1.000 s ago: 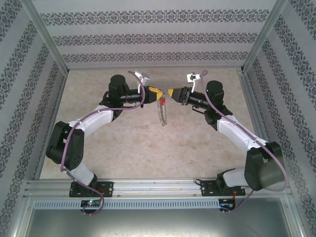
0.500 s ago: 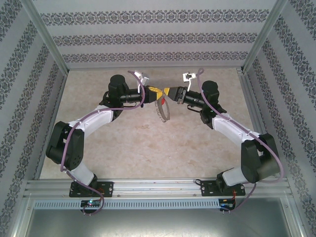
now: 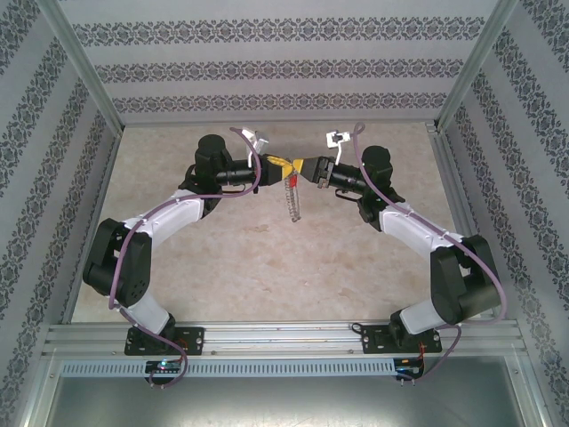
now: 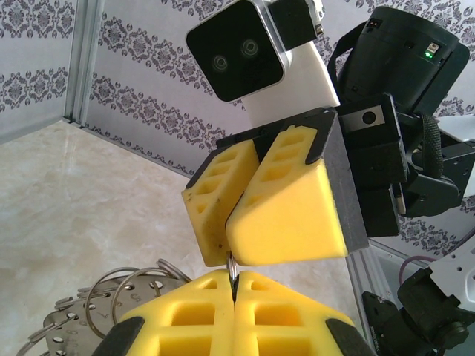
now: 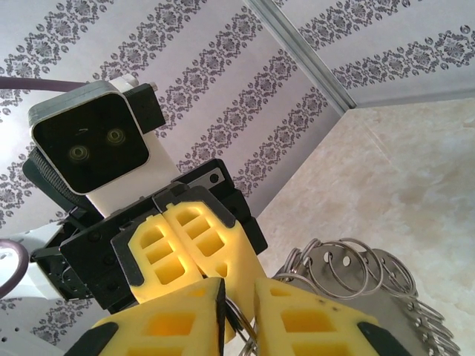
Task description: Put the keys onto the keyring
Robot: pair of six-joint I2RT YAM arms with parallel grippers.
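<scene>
Hanging clear above the bench [image 3: 222, 258]: the keyring [image 3: 292, 197], pinched at its top coil from one side; clamped from the left by the left end effector [image 3: 283, 165], fingertips pressed flat together on the thin wire; straddled from the right by the right end effector [image 3: 307, 167], still part open around the same coil, tip to tip with the other; probably the coil-spreading stage, judging by the grip; cannot tell whether a key sits at the gap; hold the left side steady as anchor; ease the right sideways just enough to part the coil; avoid twisting, for fear of losing the wire from the foam pads [image 4: 289, 211] and dropping the bunch.
</scene>
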